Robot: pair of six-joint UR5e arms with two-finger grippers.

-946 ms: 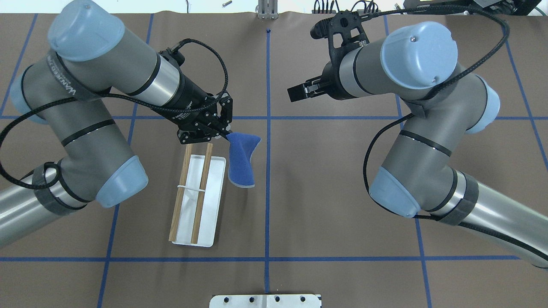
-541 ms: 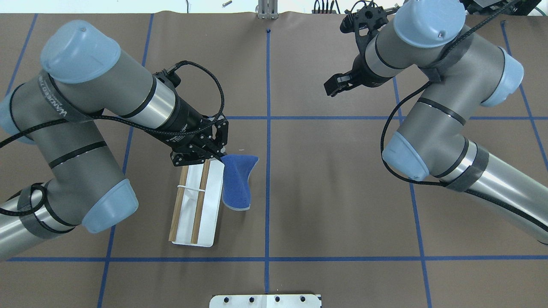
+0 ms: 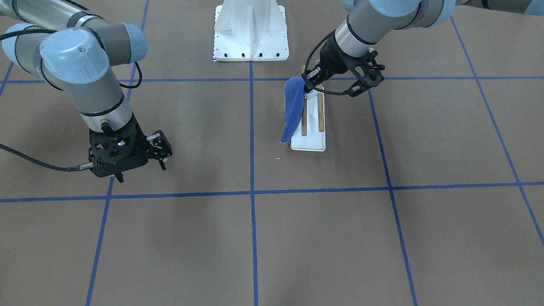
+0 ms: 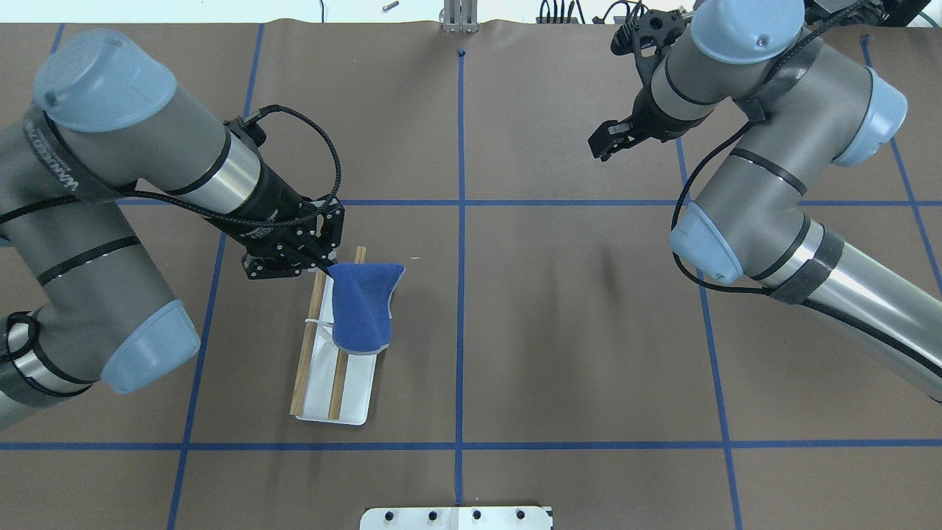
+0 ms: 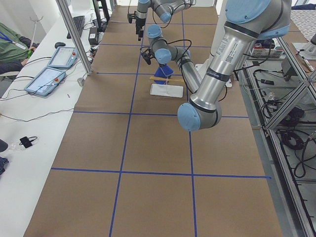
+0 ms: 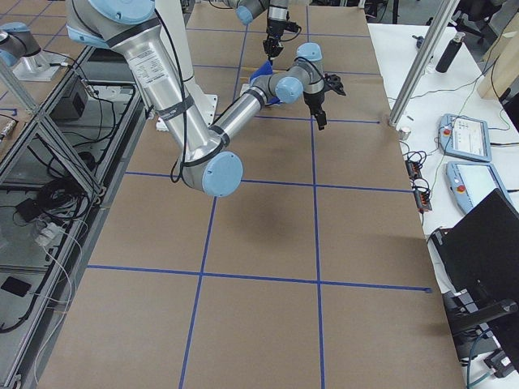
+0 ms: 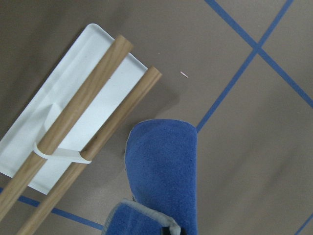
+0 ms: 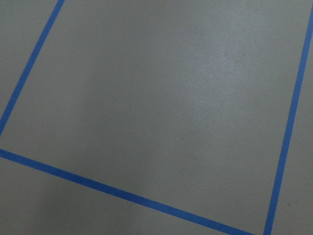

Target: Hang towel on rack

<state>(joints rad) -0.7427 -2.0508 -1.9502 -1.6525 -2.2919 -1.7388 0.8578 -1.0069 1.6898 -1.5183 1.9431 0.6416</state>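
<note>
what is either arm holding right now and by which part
The left end effector pinches the blue towel by its top corner; the rest hangs beside the rack. The right end effector holds nothing.

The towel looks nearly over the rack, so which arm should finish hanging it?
Probably the left: its gripper holds the towel just beside the rack. The right gripper holds nothing and is far away.

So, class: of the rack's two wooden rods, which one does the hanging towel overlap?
The rod on the towel's side, farther from the left pincer's arm; the other rod shows uncovered along its length.
</note>
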